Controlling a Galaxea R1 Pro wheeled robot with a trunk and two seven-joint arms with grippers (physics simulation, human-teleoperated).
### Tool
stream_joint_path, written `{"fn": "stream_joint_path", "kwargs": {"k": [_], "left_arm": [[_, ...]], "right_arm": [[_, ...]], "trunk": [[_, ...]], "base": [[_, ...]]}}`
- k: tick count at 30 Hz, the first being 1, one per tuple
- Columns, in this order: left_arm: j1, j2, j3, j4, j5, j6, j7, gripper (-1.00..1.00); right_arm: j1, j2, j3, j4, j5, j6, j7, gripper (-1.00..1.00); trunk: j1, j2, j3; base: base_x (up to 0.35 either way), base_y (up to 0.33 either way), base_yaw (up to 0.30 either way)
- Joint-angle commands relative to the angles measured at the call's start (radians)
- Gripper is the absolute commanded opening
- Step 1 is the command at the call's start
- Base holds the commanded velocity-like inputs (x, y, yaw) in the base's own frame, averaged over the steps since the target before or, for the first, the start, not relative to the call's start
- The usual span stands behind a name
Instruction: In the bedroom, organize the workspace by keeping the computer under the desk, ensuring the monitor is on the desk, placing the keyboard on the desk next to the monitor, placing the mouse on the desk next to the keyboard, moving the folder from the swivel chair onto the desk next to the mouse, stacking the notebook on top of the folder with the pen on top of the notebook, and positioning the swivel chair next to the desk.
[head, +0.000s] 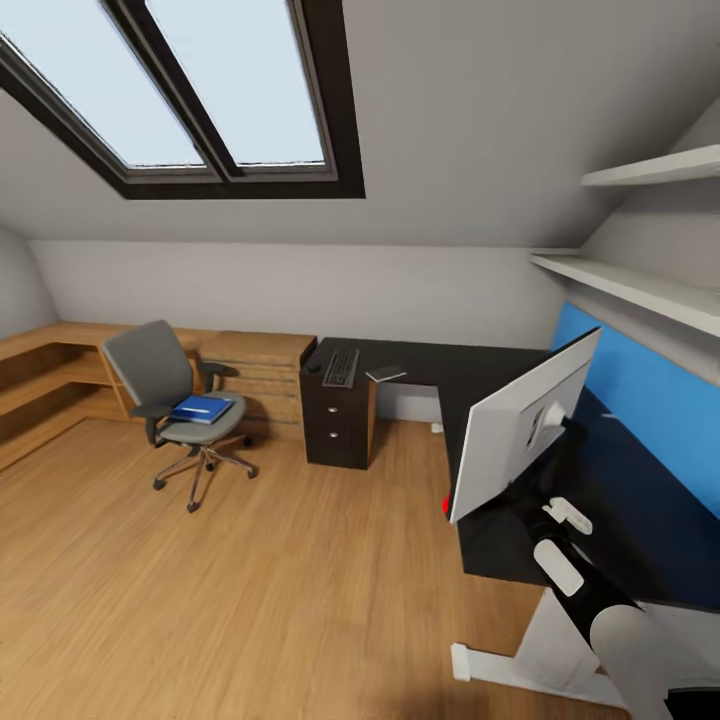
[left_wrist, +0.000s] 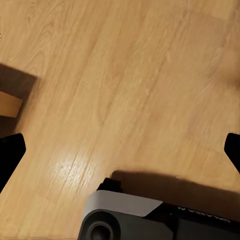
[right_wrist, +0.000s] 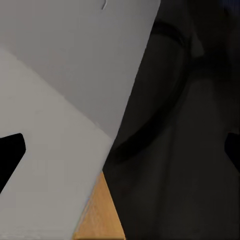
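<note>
Right gripper reaches out, fingertips spread, behind monitor above desk

Sloped white ceiling, skylight; wood floor; wall shelves; blue panel.

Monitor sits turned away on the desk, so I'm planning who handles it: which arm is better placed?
Right, probably. The right end effector reaches over the desk beside the monitor. The left end effector hangs over bare floor.
</note>
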Motion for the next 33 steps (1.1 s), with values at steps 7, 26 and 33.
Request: {"fn": "stream_joint_path", "kwargs": {"k": [7,26,33], "left_arm": [[-0.001,0.0,-0.008,0.0,0.011,-0.006,0.006,1.0],[-0.001,0.002,-0.007,0.0,0.01,-0.007,0.006,1.0],[-0.001,0.001,-0.007,0.0,0.009,-0.007,0.006,1.0]], "right_arm": [[-0.001,-0.001,0.009,0.002,0.02,-0.005,-0.006,1.0],[-0.001,0.014,0.014,0.102,0.664,-0.153,-0.018,1.0],[-0.001,0.046,-0.024,0.185,0.641,-0.173,-0.027,1.0]], "trunk": [[0.0,-0.002,-0.002],[0.0,-0.002,-0.002],[0.0,-0.002,-0.002]], "base": [[-0.315,0.0,-0.001],[-0.044,0.0,0.0],[0.0,0.0,0.0]]}}
